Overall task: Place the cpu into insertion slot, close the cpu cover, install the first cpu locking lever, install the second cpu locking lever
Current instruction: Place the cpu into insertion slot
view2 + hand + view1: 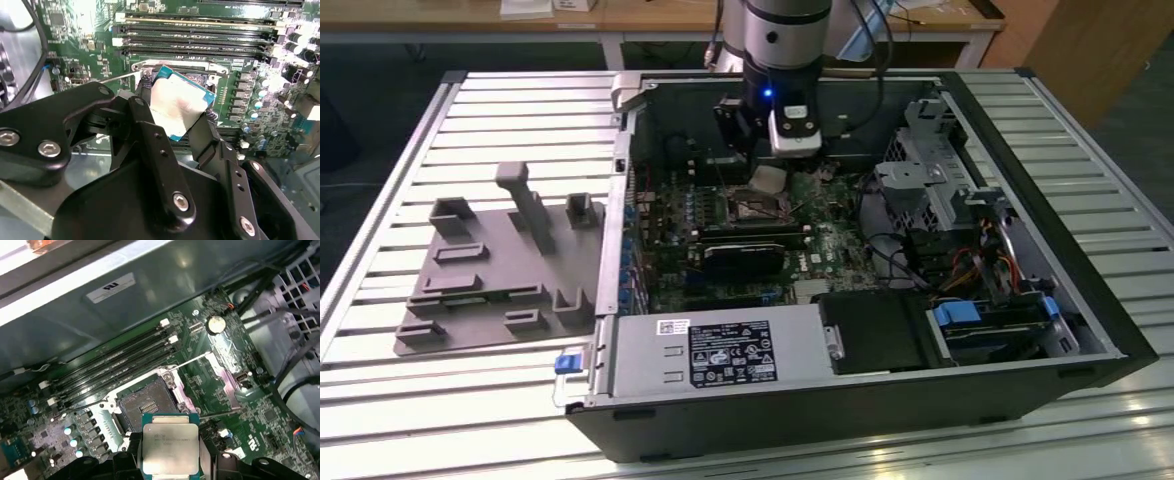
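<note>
Chip not in yet
The gripper squeezes the cpu in the middle of the exterior view, near the bare insertion slot; no step looks done.

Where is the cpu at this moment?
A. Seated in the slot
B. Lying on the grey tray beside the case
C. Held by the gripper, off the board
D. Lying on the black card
C: in the first wrist view the gripper clamps the cpu by two opposite sides, while the slot beyond it lies open with its dark centre uncovered.
</note>
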